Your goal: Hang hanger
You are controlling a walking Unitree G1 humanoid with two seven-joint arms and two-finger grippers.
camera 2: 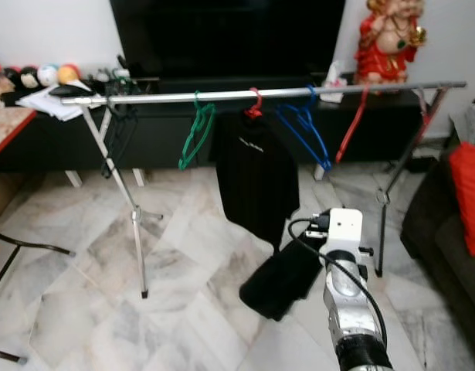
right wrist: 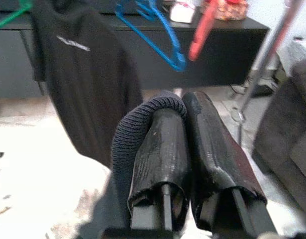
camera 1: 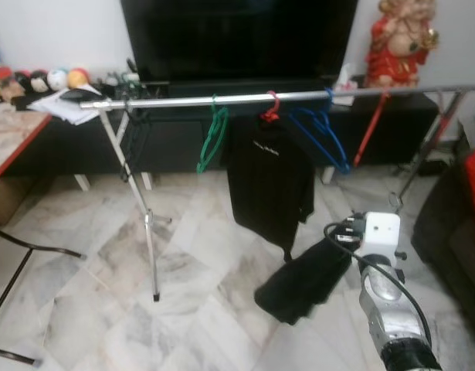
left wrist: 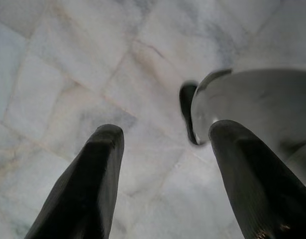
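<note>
The right gripper is closed on a dark garment, pinching its ribbed hem between the two fingers; the hem wraps over one fingertip. From the head views the garment droops below and to the robot's left of the gripper, low above the marble floor, in front of the rail. Whether a hanger is inside the garment cannot be told. The garment's long axis slants from the gripper down toward the floor. The rail is a single chrome bar, roughly horizontal, running left to right on folding legs, standing before a dark TV cabinet. Count on the rail: one black hanger near the left end, one green hanger, one red hanger carrying a black shirt, one blue hanger, and one further red hanger tilted toward the right end. Five hangers in all, one loaded. All hooks are over the bar, bodies hanging downward. The left gripper points at the floor, its fingers apart with nothing between them; beside one finger is a rounded silver part of the robot. A red cushion lies on a dark sofa at the right.
</note>
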